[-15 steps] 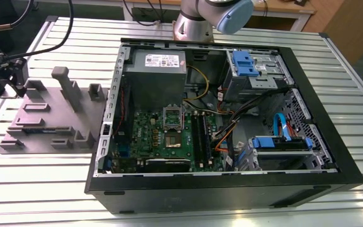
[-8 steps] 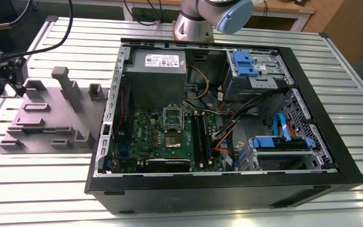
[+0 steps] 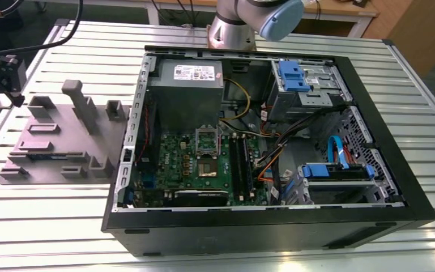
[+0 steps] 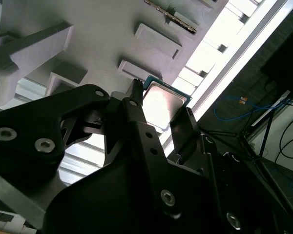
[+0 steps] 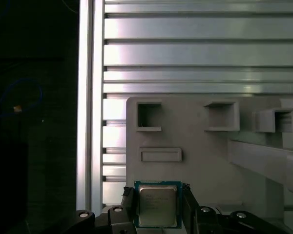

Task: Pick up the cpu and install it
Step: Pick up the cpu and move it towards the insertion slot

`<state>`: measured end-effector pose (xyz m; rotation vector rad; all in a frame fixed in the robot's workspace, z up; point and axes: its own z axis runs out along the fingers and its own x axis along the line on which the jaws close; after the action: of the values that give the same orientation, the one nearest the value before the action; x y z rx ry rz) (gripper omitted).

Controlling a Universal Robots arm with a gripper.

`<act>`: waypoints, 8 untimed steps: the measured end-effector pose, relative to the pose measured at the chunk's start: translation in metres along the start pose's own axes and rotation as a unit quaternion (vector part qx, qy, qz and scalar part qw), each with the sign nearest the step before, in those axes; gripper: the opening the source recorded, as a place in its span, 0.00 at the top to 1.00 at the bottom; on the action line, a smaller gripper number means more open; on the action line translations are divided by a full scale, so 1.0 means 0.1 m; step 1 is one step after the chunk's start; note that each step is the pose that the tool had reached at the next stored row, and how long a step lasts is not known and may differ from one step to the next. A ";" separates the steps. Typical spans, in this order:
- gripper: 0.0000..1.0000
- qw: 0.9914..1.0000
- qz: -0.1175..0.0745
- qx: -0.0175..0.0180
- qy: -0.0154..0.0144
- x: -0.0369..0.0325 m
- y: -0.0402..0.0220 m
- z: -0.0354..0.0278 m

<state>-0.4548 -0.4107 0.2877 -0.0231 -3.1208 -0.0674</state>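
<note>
- My gripper is closed on the cpu, one finger on each of two opposite edges
- The cpu is flat above the grey holder, I judge lifted clear
- The socket lies well apart, toward the exterior view's right
- The underside of the cpu is hidden

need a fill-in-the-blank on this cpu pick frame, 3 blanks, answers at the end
1. In both wrist views the cpu sits clamped between the two ____ of the gripper.
2. In the exterior view the gripper is by the grey fixture, on the exterior view's ____ of the case.
3. The motherboard inside the case is ____.
Missing words: fingers; left; green.
</note>
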 end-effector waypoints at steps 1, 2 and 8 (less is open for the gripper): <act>0.53 1.000 0.000 0.000 0.000 0.000 0.000 -0.007; 0.53 1.000 0.000 0.000 0.000 0.000 0.000 -0.013; 0.53 1.000 0.000 0.000 0.000 0.000 0.001 -0.016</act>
<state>-0.4548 -0.4107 0.2893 -0.0230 -3.1208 -0.0674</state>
